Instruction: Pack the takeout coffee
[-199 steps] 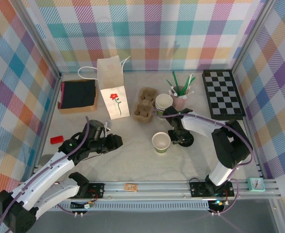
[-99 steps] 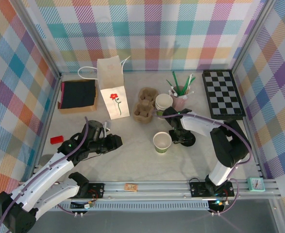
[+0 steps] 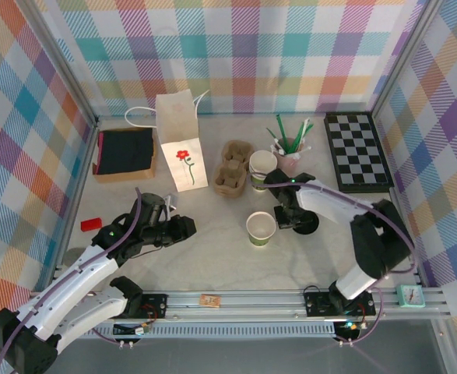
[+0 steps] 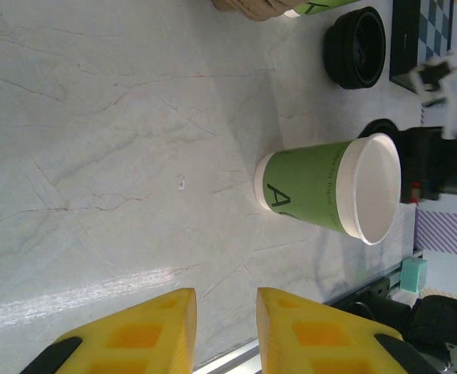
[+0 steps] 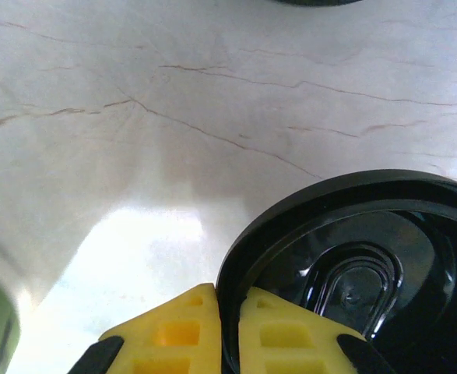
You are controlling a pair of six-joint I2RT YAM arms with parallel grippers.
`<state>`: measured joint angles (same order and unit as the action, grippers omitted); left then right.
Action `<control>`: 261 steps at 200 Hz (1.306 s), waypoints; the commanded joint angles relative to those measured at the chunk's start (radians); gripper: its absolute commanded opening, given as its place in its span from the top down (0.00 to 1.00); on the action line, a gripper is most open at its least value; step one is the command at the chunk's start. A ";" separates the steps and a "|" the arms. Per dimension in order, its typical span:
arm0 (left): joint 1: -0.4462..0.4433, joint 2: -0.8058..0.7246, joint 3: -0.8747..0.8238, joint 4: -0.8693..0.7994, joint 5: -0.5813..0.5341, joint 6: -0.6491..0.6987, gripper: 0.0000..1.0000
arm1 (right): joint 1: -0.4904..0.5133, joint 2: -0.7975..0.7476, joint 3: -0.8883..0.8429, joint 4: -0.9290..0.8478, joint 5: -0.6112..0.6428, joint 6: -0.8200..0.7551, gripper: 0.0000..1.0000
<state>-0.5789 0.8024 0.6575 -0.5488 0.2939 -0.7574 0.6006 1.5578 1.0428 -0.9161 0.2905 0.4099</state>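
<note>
Cup (image 3: 260, 228) stands upright mid-desk, a bit toward the near edge. Green body, white rim, mouth open, no lid on yet, so its long axis is vertical. Looks empty in the top view. Desk (image 3: 212, 257) is bare right around it.

Just beside it, on the robot's right, is the lid (image 5: 353, 273): black, round, lying about flat. Can't tell whether it rests on the desk or is a hair off it. Lid and cup are close but apart, not touching.

R gripper (image 3: 290, 220) is clamped on the lid's rim on the cup-facing side. In the R wrist view the two yellow fingers pinch the edge, one outside and one inside. So the cup lies to the left of the R gripper, w/ nothing between them.

L gripper (image 4: 226, 327) is on the cup's other side, farther off, well above the desk & aimed at the cup's side. Its fingers are a little apart w/ nothing held.

Judgement:
- R arm is nearer & has the lid.
- Next move turns on lifting the lid, shifting it left over the cup mouth, keeping it level & pressing straight down the cup's axis.
- A rim pinch may let the lid tilt.
- The cup is light & could tip if pushed off-centre.
- L gripper is too far off to steady it.

Bag (image 3: 177, 140) stands well back on the left, for later.
</note>
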 commanded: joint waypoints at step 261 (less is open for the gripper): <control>-0.019 0.029 -0.005 0.583 0.200 -0.112 0.70 | -0.395 -0.336 -0.546 2.323 -1.386 1.264 0.94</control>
<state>-0.5854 0.8066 0.6430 -0.0856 0.4561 -0.8494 0.2142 1.2369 0.5541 1.2755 -1.0836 1.6646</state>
